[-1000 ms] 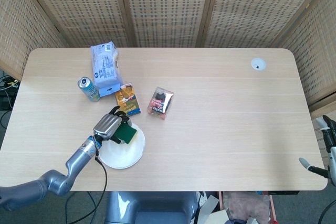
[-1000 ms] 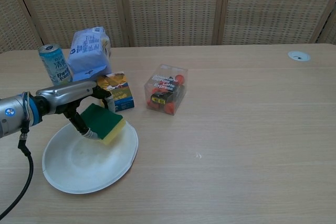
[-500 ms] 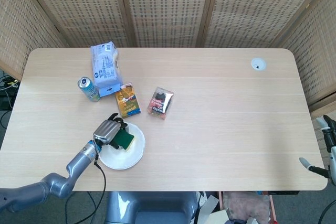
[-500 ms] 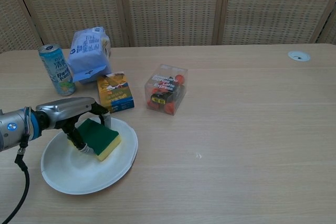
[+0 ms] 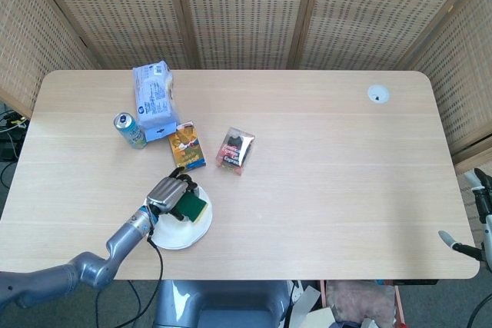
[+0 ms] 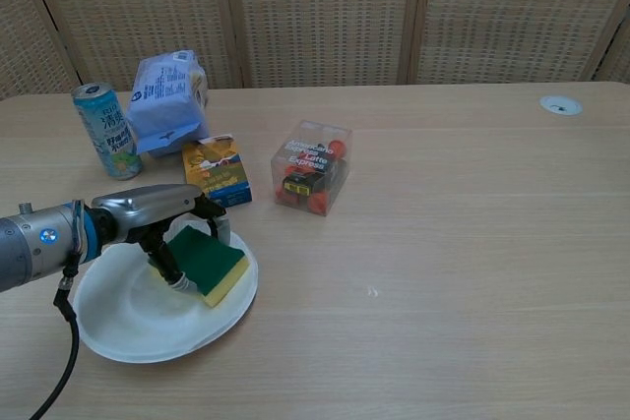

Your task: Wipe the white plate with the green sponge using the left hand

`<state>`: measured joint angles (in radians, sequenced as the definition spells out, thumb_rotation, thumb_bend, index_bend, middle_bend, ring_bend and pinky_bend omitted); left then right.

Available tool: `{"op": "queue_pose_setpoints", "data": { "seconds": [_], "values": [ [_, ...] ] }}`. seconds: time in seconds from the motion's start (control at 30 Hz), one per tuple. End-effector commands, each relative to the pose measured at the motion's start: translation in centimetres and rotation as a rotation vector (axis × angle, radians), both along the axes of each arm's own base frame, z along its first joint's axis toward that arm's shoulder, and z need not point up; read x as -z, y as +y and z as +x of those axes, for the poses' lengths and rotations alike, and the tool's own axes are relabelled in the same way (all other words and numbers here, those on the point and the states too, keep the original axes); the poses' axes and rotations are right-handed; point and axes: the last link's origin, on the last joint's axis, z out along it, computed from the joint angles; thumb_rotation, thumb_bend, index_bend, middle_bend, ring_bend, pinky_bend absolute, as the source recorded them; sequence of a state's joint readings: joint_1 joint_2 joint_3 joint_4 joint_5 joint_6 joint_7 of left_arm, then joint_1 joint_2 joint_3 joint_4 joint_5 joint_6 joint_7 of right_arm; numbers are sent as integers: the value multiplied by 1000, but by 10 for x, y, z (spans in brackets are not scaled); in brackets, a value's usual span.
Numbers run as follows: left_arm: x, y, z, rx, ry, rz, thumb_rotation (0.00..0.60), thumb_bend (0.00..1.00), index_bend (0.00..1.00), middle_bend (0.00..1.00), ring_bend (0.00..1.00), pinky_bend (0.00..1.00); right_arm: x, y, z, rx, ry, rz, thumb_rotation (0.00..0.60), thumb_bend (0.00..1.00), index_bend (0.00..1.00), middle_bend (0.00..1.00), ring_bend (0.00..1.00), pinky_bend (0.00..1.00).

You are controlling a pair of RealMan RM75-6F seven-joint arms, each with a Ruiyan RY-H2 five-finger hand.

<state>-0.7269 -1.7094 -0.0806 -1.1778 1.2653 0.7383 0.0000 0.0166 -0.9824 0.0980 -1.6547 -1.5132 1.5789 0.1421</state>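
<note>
1. My left hand (image 6: 157, 218) covers part of the sponge (image 6: 212, 261), but I can see its fingertips.
2. My left arm (image 6: 34, 243) is cut off at the chest view's edge.
3. The can's (image 5: 130, 130) label is too small to read.

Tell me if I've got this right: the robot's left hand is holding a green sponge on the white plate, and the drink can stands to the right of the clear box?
Not quite. The left hand does hold the sponge on the plate, but the can stands to the left of the clear box, not the right. The chest view shows it plainly.
</note>
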Motion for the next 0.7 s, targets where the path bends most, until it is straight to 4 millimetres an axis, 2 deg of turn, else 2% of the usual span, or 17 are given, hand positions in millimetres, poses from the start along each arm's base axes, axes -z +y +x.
{"op": "queue_pose_setpoints", "data": {
  "seconds": [0.03,0.17,0.23,0.4,0.5,0.53,0.63,0.7],
  "values": [
    [-3,-1,6,-5,-22,4,600,151,596,414,180,0,-1,1,1,-8,1,-3,600,0,0,0,0,0],
    [-29,4,16,27,-73,73,600,151,596,414,180,0,-1,2,2,-17,-1,-4,600,0,0,0,0,0],
    [-48,7,19,24,-109,110,600,151,596,414,180,0,0,2,2,-19,-2,-2,600,0,0,0,0,0],
    [-82,15,8,4,-107,174,600,151,596,414,179,0,0,3,3,-22,-4,-2,600,0,0,0,0,0],
    [-99,16,-15,-33,-62,205,600,152,596,414,179,0,0,4,4,-23,-4,0,600,0,0,0,0,0],
    [-109,14,-41,-78,-16,221,600,152,596,414,180,0,0,4,4,-24,-4,-1,600,0,0,0,0,0],
    [-115,10,-67,-113,22,219,600,151,596,413,179,0,0,4,4,-24,-2,-1,600,0,0,0,0,0],
    [-119,5,-93,-164,67,213,600,151,591,400,180,0,1,4,5,-23,-1,2,600,0,0,0,0,0]
  ]
}}
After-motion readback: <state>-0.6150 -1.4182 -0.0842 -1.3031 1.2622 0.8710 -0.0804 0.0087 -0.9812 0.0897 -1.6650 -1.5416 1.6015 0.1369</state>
